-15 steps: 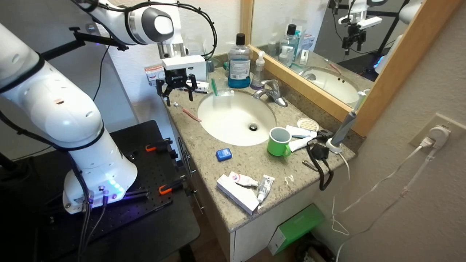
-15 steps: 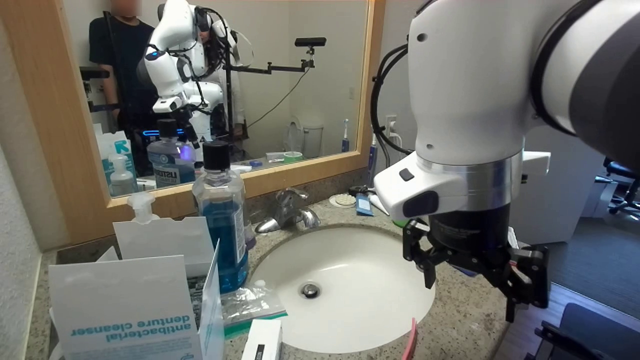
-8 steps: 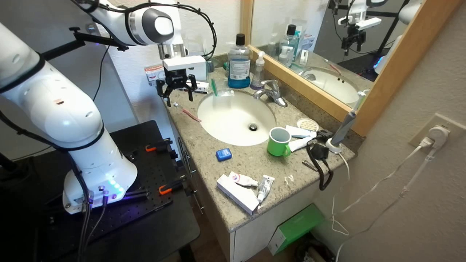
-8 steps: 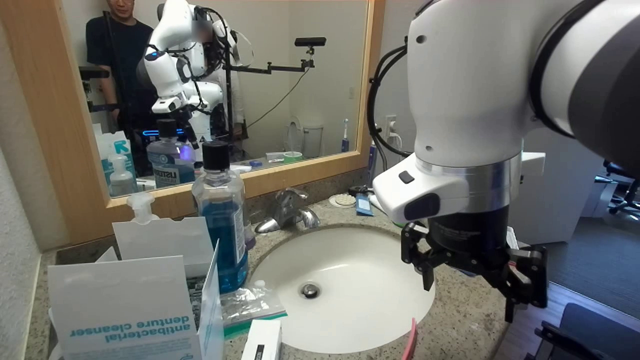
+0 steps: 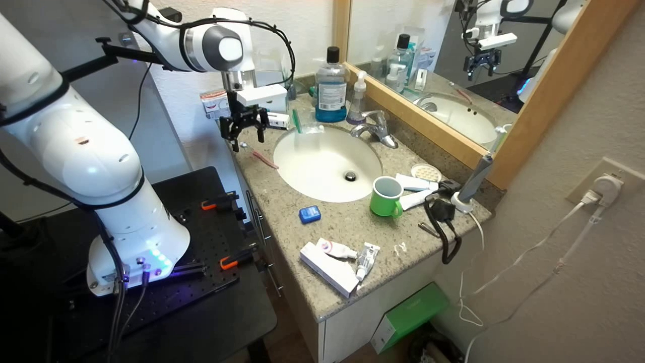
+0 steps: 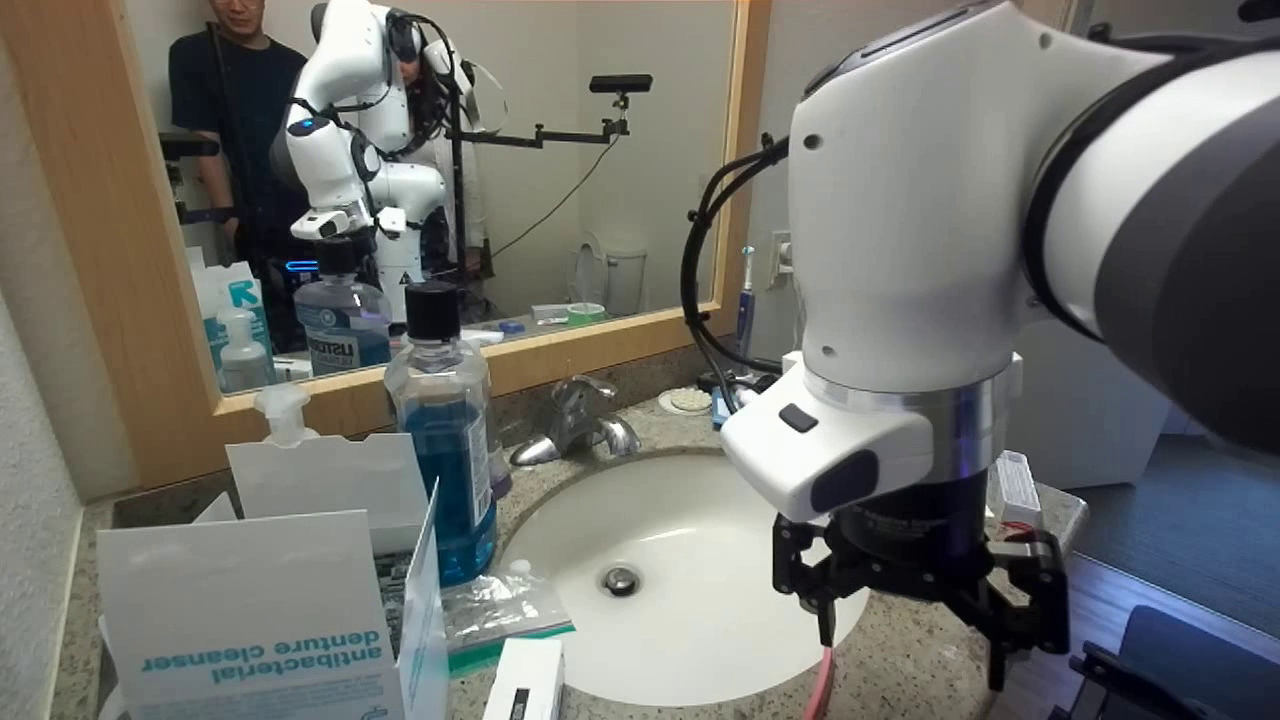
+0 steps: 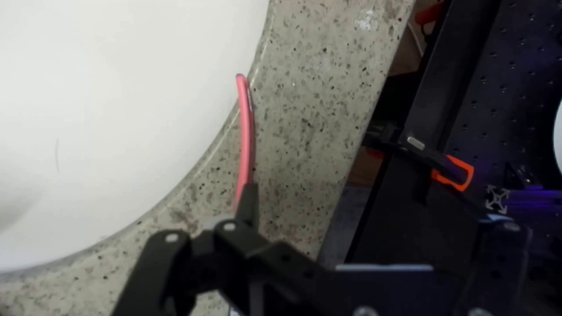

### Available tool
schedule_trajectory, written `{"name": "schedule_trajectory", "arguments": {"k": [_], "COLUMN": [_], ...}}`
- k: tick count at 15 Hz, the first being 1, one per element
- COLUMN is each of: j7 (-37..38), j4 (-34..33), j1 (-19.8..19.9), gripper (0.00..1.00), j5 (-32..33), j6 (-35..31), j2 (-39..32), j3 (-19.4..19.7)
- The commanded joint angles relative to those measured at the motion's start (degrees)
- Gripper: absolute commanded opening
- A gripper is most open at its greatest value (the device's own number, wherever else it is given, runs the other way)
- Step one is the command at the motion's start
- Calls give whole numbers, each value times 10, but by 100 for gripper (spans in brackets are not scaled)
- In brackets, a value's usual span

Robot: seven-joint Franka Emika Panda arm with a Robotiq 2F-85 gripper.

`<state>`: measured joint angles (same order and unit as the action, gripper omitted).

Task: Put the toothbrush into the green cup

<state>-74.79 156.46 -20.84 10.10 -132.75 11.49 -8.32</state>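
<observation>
The end effector (image 5: 248, 143) is suspended over the desk (image 5: 342, 224) with its jaws spread apart. Below it, the toothbrush (image 7: 246, 131) is seen lying on the desk, its pink handle extended over the rim of the sink (image 5: 317, 171); in the wrist view the handle is partly hidden by a finger (image 7: 249, 204), and whether it is touched cannot be told. The green cup (image 5: 384, 201) is seen upright on the desk, well apart from the end effector, across the sink.
</observation>
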Motion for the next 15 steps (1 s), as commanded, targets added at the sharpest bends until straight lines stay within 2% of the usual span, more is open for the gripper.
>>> {"name": "schedule_trajectory", "arguments": {"k": [1, 4, 8, 15], "j7": [-61, -109, -138, -110], "j4": [-15, -17, -28, -40], "j1": [1, 2, 7, 31], "gripper": [100, 100, 100, 100], "j5": [-43, -85, -115, -108], "j6": [-20, -60, -88, -118], "j2": [-32, -50, -85, -148], "j3": [-7, -11, -23, -35]}}
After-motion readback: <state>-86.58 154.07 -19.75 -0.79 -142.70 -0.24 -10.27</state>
